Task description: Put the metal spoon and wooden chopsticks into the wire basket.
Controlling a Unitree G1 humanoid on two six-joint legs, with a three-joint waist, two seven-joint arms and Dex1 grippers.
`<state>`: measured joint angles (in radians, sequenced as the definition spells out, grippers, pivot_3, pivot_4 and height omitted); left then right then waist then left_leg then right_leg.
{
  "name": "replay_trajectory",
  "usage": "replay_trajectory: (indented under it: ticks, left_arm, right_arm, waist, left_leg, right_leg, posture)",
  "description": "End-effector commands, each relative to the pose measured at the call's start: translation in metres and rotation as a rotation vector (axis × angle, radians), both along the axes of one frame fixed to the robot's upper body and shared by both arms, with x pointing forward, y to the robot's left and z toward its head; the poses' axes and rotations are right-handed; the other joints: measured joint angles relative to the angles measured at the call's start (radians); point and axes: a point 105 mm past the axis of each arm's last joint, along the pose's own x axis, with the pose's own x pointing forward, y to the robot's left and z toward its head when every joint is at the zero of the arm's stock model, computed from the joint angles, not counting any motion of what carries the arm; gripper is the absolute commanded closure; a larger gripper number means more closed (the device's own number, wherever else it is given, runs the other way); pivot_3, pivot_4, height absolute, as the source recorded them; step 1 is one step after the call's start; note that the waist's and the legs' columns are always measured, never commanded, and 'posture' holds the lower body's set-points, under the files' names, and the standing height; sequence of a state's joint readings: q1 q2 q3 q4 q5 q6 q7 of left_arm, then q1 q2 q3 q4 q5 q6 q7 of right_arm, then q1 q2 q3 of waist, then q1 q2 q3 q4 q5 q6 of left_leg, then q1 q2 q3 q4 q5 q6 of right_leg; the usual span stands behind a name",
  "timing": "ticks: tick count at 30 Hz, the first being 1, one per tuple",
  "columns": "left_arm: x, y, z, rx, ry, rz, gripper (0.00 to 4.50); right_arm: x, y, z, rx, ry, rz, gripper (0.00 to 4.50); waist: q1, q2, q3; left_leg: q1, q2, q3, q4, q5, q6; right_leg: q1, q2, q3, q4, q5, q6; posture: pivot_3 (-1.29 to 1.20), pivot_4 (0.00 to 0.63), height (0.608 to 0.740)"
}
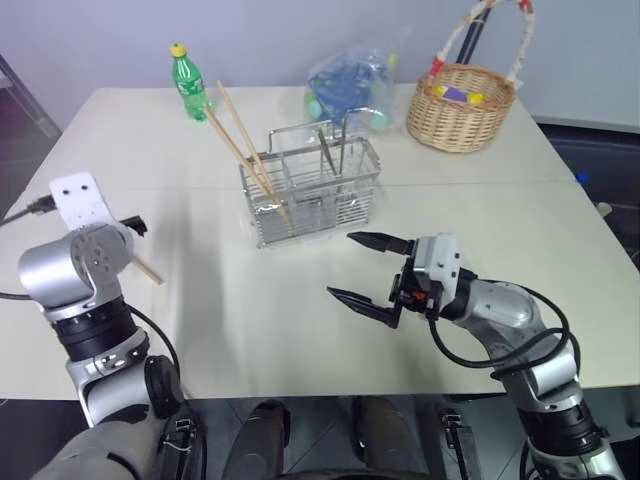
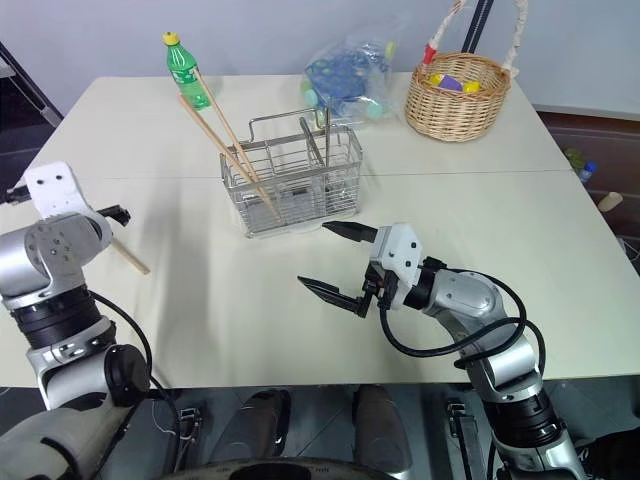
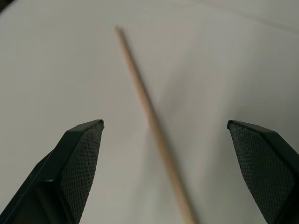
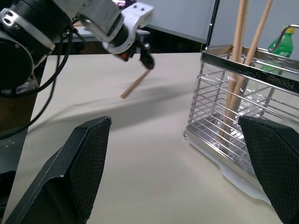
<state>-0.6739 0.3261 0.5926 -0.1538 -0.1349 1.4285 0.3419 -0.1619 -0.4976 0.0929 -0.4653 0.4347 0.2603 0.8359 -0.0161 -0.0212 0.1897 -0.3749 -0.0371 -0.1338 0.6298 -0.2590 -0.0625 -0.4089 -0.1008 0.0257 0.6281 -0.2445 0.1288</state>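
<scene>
One loose wooden chopstick lay flat on the cream surface between the spread, empty fingers of the left gripper. Light, stiff and thin, it probably suited a mid-length pinch. Two others leaned in the wire basket. The right gripper hovered wide open nearby. The room beyond showed a pale wall.

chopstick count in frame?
3. Two wooden chopsticks stand leaning in the wire basket, at its left end. One loose chopstick lies on the table between the open left gripper fingers. More may be hidden.
</scene>
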Motion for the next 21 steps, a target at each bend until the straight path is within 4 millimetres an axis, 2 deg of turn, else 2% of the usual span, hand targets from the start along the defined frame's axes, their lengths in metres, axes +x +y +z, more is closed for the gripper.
replay_trajectory:
  ticks: [1, 5, 12, 21]
  left_arm:
    - [-0.008, 0.014, -0.001, -0.011, -0.010, 0.095, 0.05]
    - [-0.008, 0.018, -0.015, -0.070, -0.007, 0.139, 0.05]
    - [0.001, 0.012, -0.035, -0.156, -0.007, 0.181, 0.05]
    - [0.020, 0.012, -0.031, -0.155, -0.041, 0.191, 0.05]
  right_arm:
    - [-0.003, 0.000, 0.006, 0.017, -0.028, -0.007, 0.00]
    - [-0.004, 0.000, 0.006, 0.030, -0.021, -0.024, 0.00]
    - [-0.003, 0.000, 0.006, 0.049, -0.012, -0.044, 0.00]
    - [-0.005, 0.003, 0.005, 0.057, -0.008, -0.060, 0.00]
  waist:
    - [0.001, 0.000, 0.000]
    - [0.001, 0.000, 0.000]
    - [0.004, -0.001, 0.000]
    - [0.003, -0.001, 0.000]
  left_leg:
    - [0.000, 0.000, 0.000, 0.000, 0.000, 0.000]
    - [0.000, 0.000, 0.000, 0.000, 0.000, 0.000]
    - [0.000, 0.000, 0.000, 0.000, 0.000, 0.000]
    - [0.000, 0.000, 0.000, 0.000, 0.001, -0.001]
  right_leg:
    - [0.000, 0.000, 0.000, 0.000, 0.000, 0.000]
    - [0.000, 0.000, 0.000, 0.000, 0.000, 0.000]
    - [0.000, 0.000, 0.000, 0.000, 0.000, 0.000]
    - [0.001, 0.000, 0.000, 0.000, 0.000, 0.000]
  posture:
    - [0.00, 0.150, 0.740]
    - [0.00, 0.150, 0.740]
    - [0.00, 0.150, 0.740]
    - [0.00, 0.150, 0.740]
